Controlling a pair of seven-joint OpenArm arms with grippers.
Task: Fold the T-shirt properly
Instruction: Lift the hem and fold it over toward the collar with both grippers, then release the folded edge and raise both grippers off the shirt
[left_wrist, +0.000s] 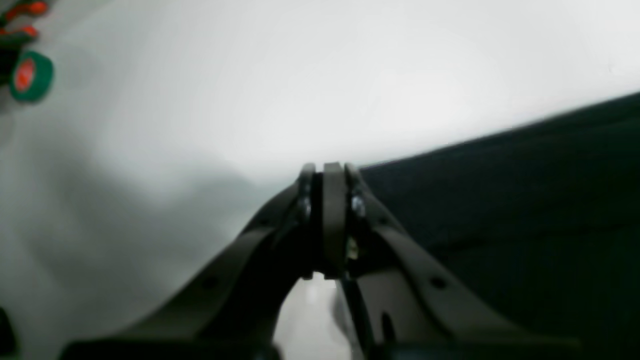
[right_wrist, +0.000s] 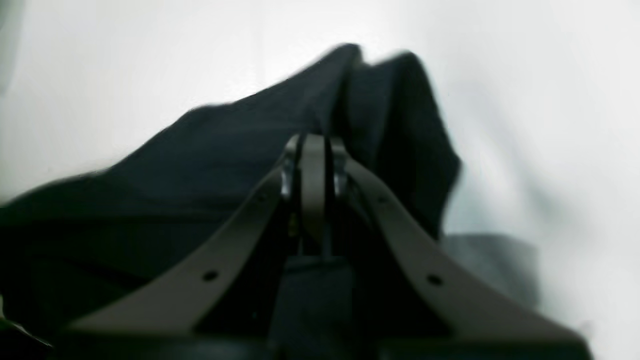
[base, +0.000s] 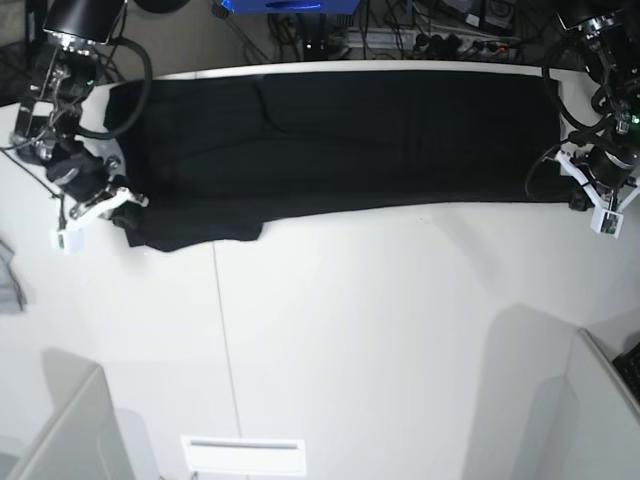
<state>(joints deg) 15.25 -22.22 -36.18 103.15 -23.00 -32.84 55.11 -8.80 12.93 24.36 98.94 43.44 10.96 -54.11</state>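
Lengthwise, the T-shirt (base: 340, 140) lies across the far half of the white desk (base: 380, 330), its long axis running side to side in the base view, parallel to the desk's far edge. It forms a wide black band with only plain cloth showing. Its near edge is fairly straight over most of its run, but at the end on the base view's left it drops into a lower, bulging flap with a rounded corner. Faint creases run along the band.

At that flap end sits the right gripper (right_wrist: 314, 145). In its wrist view the two fingers are pressed together at the tips, with dark cloth rising in folds directly behind and below them; the blurred picture does not show whether cloth is caught between them.

Over at the opposite end, on the base view's right, the left gripper (left_wrist: 327, 172) sits at the shirt's corner. Its fingers are likewise drawn together, the tips at the line where black cloth meets bare desk, the cloth on the view's right. Whether it pinches the hem cannot be told.

A green roll with a red centre (left_wrist: 30, 76) lies blurred at the left wrist view's upper left corner.
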